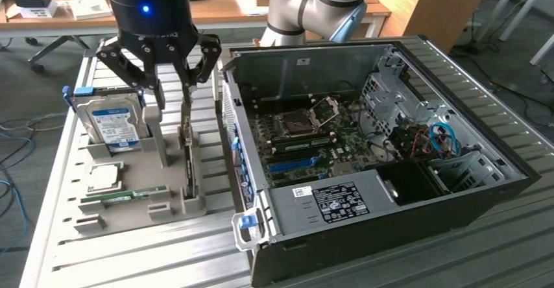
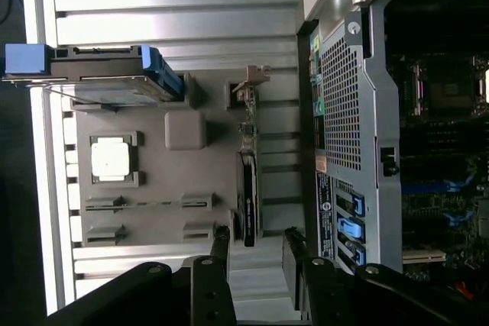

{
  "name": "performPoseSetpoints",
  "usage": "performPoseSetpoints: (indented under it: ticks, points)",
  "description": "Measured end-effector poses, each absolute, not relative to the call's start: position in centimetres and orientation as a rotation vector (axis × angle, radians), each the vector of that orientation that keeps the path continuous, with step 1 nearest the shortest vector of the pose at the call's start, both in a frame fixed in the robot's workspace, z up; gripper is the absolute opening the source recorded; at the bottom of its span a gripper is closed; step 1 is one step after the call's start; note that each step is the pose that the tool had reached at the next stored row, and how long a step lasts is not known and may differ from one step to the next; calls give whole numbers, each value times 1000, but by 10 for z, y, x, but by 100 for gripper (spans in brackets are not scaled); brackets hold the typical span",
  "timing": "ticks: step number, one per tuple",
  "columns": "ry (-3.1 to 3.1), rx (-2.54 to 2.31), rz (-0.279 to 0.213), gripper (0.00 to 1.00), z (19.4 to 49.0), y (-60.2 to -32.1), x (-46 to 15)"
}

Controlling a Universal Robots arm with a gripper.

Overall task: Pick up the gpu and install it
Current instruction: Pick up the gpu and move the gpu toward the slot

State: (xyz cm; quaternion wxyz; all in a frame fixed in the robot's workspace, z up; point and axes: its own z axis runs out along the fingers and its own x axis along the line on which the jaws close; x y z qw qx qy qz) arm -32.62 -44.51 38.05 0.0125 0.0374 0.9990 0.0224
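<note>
Going by the exterior view's left first: grey parts tray (image 1: 130,222) on the slatted table. A silver hard drive (image 1: 115,126) with a blue label stands upright in it. A CPU (image 1: 104,178) lies flat and a green RAM stick (image 1: 126,198) stands on its long edge nearer the front.

Next over, the gpu (image 1: 188,158) stands edge-on in its tray slot, just beside the case. It's not lifted yet.

The gripper (image 1: 173,88) hangs right over the gpu's far end. Jaws are partly open and hold nothing. In the wrist view the fingers (image 2: 221,253) sit either side of the card's line, with the gpu (image 2: 248,188) running away between them. I can't tell if anything touches; it looks apart.

Step, as I read it: the approach for the pick, grasp not made. A grasp here would need the pads square on the two flat faces, low enough to bite the board, and a straight pull out of the slot.

The gpu looks very slim, a dark board with a metal bracket at one end.

On the exterior view's right is the open PC case (image 1: 390,236). Its motherboard (image 1: 303,132) is exposed, with no card seated.
</note>
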Motion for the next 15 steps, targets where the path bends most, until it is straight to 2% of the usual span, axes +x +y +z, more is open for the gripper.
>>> performPoseSetpoints:
  ticks: [15]
  points:
    - [3114,117,70,41,353,-445,-326]
